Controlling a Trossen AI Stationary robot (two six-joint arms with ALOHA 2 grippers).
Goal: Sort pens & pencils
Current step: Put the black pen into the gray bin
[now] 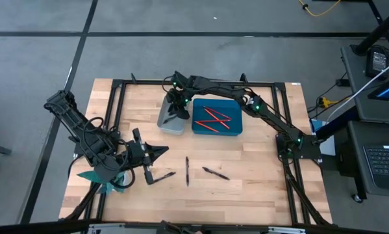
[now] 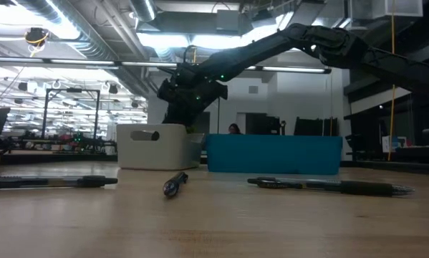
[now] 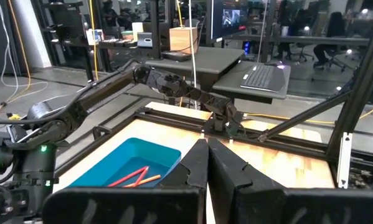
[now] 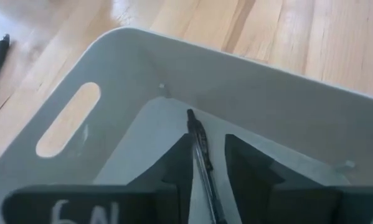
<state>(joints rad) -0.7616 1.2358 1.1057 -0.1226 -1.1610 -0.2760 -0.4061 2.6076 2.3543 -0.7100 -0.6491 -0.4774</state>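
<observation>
Seen from above, a wooden table [image 1: 246,188] holds a white bin [image 1: 170,117] and a blue bin [image 1: 217,117] side by side at twelve o'clock. The blue bin contains several red pencils [image 1: 212,119]. The right gripper [image 4: 208,163] hangs inside the white bin, its jaws parted above a black pen [image 4: 202,155] that lies on the bin's floor. Three black pens [image 1: 187,171] lie loose toward six o'clock, unsorted. The left gripper [image 1: 162,151] waits at eight o'clock, jaws closed and empty. The job looks roughly half done.
</observation>
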